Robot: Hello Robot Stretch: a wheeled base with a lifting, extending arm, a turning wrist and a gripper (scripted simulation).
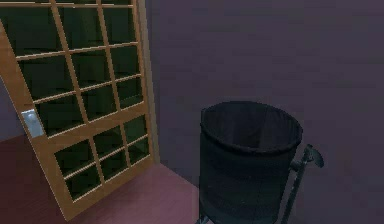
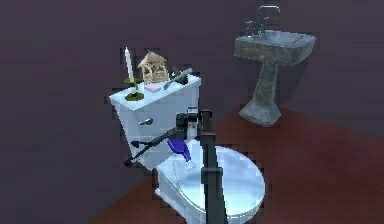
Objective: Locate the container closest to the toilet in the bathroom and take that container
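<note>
Gripper (image 2: 140, 155) at the toilet's (image 2: 150, 105) tank front, with a small blue thing (image 2: 181, 150) just beside it over the bowl's back edge. We cannot tell the jaws' state or whether it is held. Open floor (image 2: 320, 170) runs toward the sink (image 2: 275, 45). Ahead, a bin (image 1: 250, 150) stands against the wall, with a door (image 1: 85, 90) to its left.

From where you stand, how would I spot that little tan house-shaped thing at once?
Find the white porcelain toilet in front of the dark wall. On top of its tank, beside the tall white candle, sits the tan house-shaped ornament. It alone has a peaked roof; the candle is a thin upright stick.
</note>
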